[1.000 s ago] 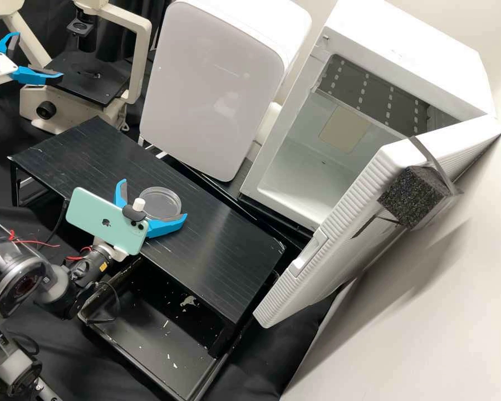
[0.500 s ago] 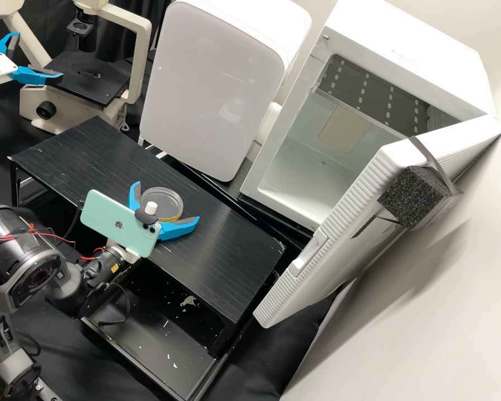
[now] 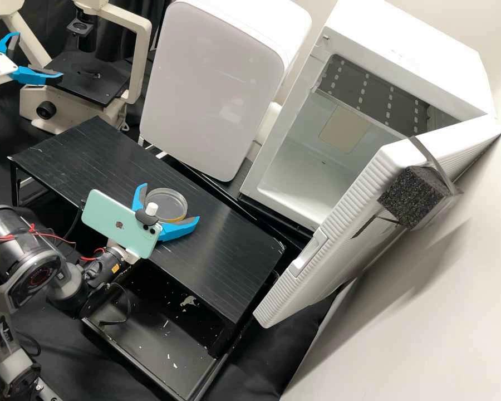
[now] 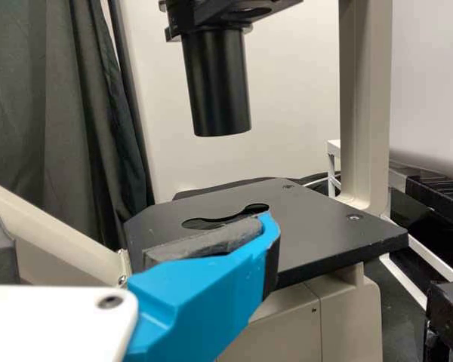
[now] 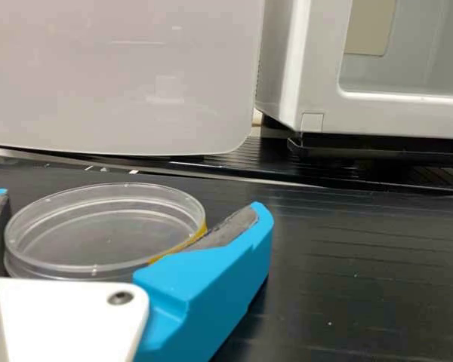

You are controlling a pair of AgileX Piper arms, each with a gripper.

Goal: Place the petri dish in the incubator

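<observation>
Shifted since the earlier high-view frames: right hand [image 3: 171, 201], moved across the counter [image 3: 234, 250] towards the incubator door [image 3: 312, 278], fingers drawn closer together; petri dish [image 3: 166, 205], nudged slightly the same way. High view: one clear round petri dish, on the counter between the right hand's two blue fingers, near their tips; lying flat, broad face up, circular, hence without a long axis. Right hand, closed on the dish's sides. Left hand [image 3: 39, 55], spread wide, by the microscope [image 3: 141, 61]. Incubator [image 3: 412, 55], white, door open; beside it, one white cabinet [image 3: 211, 89]. Left wrist view: one blue finger in front of the microscope's black stage [image 4: 325, 226], the other at the view's edge. Right wrist view: petri dish roughly level, yellow-edged stretch of rim against one grey pad [image 5: 228, 229], opposite rim at the other.
</observation>
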